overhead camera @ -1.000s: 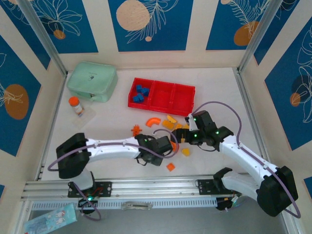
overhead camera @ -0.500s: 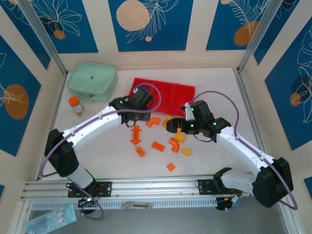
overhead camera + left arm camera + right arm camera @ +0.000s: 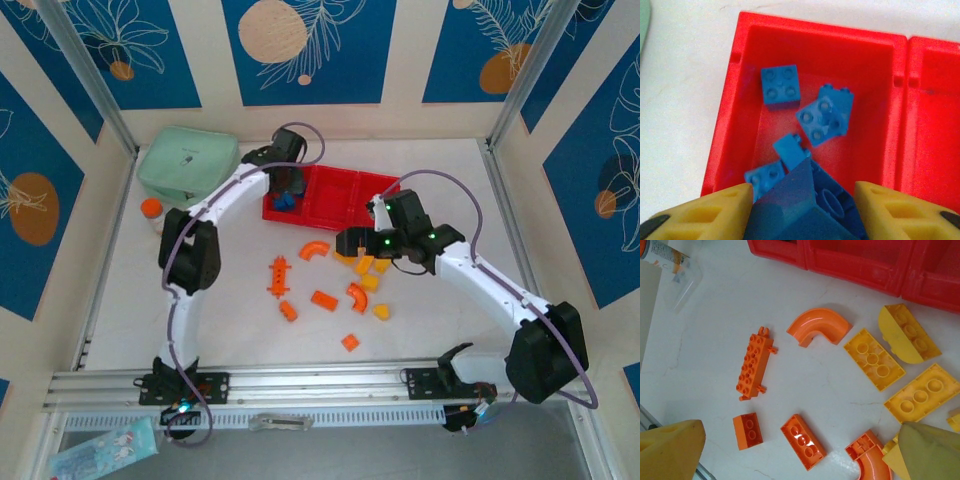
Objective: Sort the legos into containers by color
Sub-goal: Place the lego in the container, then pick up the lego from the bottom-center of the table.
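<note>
1. Nearest the arm bases, one small orange lego point(image 3: 350, 342) lies alone on the table point(image 3: 230, 260). A yellow lego point(image 3: 381, 311) sits a little beyond it.
2. Farther out, the loose orange legos are scattered and well apart: a long studded bar point(image 3: 753, 365), two short blocks point(image 3: 747, 431) and a smooth quarter arch point(image 3: 819, 326). A second arch point(image 3: 870, 460) is cut off by the lower edge of the right wrist view.
3. The right tool point(image 3: 347, 243) hangs above this scatter, spread wide with nothing between. Only the yellow pads point(image 3: 670, 450) show in its wrist view, cropped at the bottom corners.
4. Just right of the far arch lie the yellow bricks point(image 3: 874, 359), two flat with three studs and one with a rounded side. The right arm point(image 3: 470, 275) covers part of this group from above.
5. At the left, the bottle point(image 3: 152, 210) is partly hidden behind the left arm point(image 3: 215, 215).
6. The red tray point(image 3: 725, 125) stands beyond, with five blue legos point(image 3: 781, 86) in its left compartment point(image 3: 865, 75), some flat and some tilted.
7. The left tool point(image 3: 802, 190) is over that compartment, pinching a blue piece point(image 3: 805, 210). The frame edge crops the piece, so its shape is unclear.
8. A mint box point(image 3: 188, 160) sits left of the tray.
</note>
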